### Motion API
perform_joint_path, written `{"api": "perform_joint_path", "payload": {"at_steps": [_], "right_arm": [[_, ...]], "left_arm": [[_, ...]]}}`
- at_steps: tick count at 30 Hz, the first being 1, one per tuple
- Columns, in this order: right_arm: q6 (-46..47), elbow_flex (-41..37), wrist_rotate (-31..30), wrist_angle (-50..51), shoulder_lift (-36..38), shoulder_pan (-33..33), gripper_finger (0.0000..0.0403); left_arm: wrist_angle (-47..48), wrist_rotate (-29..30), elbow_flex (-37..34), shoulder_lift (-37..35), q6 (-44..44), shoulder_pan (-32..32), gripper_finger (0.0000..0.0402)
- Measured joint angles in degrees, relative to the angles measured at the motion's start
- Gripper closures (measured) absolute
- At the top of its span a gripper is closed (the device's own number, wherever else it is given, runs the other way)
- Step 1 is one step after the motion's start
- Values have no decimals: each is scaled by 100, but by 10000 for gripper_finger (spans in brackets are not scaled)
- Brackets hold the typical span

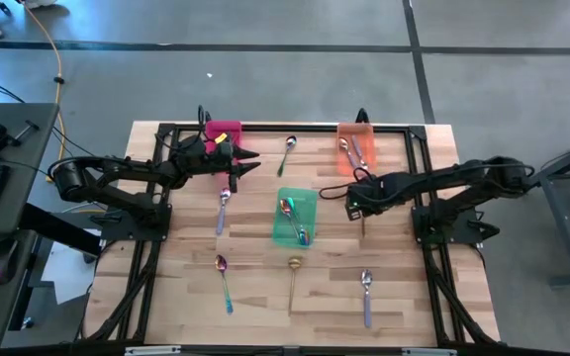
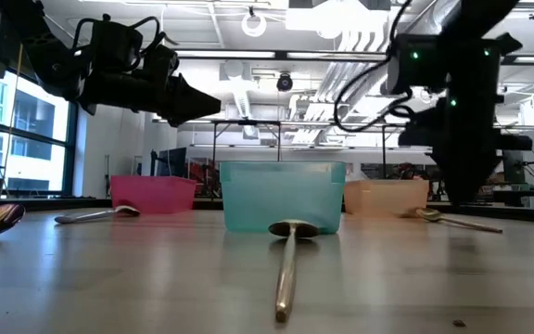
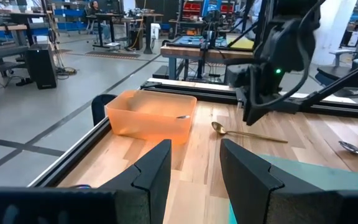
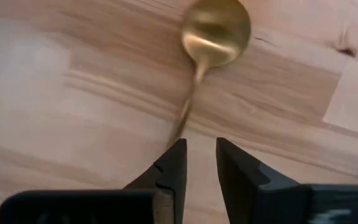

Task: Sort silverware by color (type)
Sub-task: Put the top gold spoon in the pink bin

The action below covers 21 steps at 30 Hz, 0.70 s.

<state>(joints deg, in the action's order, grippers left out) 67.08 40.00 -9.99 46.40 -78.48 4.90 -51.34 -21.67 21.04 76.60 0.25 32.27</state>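
My right gripper [image 4: 201, 155] points down over a gold spoon [image 4: 213, 31] that lies flat on the wood [image 1: 363, 220] between the green bin and the orange bin. Its fingers stand a narrow gap apart at the spoon's handle. My left gripper [image 3: 194, 162] is open and empty, up in the air beside the pink bin [image 1: 223, 133]. Loose spoons lie flat on the table: a green-handled one [image 1: 287, 153], a purple-handled one [image 1: 223, 208], a teal-handled one [image 1: 225, 282], a gold one [image 1: 293, 282] and another purple-handled one [image 1: 366, 297]. My right gripper comes at the gold spoon from above, pointing down, its fingers level with the handle [image 4: 182, 124] a little behind the bowl. The handle runs in under the tip of one finger [image 4: 174, 158]. I cannot tell whether that finger touches it. The spoon lies on the table.
The green bin [image 1: 310, 203] in the middle of the table holds iridescent spoons. The orange bin [image 1: 364, 133] at the far right holds spoons. A black frame runs along the table's edges. A desk with a keyboard stands off the table's left side.
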Motion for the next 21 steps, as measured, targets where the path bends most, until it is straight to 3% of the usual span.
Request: {"api": "perform_joint_path", "payload": {"at_steps": [10,15,21], "right_arm": [[79,-237,-162,-590,4,223,289],[-2,-287,-353,-746,4,440,294],[8,-941,-107,-2003,21,563,318]], "left_arm": [[-4,20,0,0,0,0,275],[-2,20,0,0,0,0,275],[38,20,0,0,0,0,275]]}}
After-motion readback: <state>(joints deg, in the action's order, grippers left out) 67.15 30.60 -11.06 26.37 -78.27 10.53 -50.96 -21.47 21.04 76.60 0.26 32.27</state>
